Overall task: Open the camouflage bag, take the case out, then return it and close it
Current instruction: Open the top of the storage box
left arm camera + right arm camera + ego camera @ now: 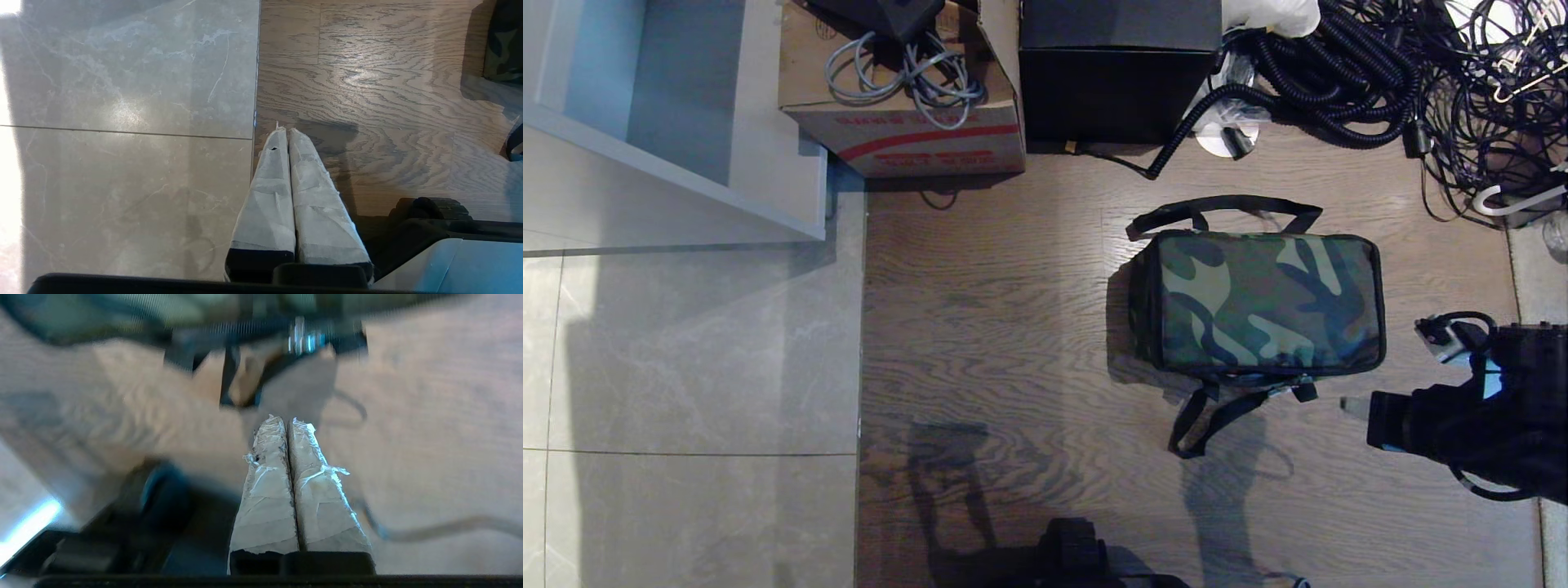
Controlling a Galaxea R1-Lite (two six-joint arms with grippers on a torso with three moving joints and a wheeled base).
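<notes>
Two grippers, both with taped fingers pressed together and holding nothing, frame the start of your job: the right gripper (1352, 406) reaches in from the lower right of the head view, its tip pointing toward the camouflage bag (1262, 302), which lies zipped shut on the wooden floor (996, 327) right of centre. The left gripper (286, 136) shows only in its own wrist view, parked over the seam where grey tile (122, 81) meets wood, well apart from the bag. From the right wrist view you see the tips (286, 424) near a black strap and a shiny buckle (304, 339) at the bag's near edge, though that picture is smeared. Straps trail from the bag toward the bottom of the frame; a carry handle (1225, 206) lies along its far side. A cardboard carton (907, 90), a black box (1119, 69) and coiled cables (1339, 73) crowd the top of the frame. You appear to be on the approach, opening not yet begun. Your next move likely calls for finding the zipper pull, which I cannot pick out here, and parting the fingers to pinch it without snagging the loose straps.
</notes>
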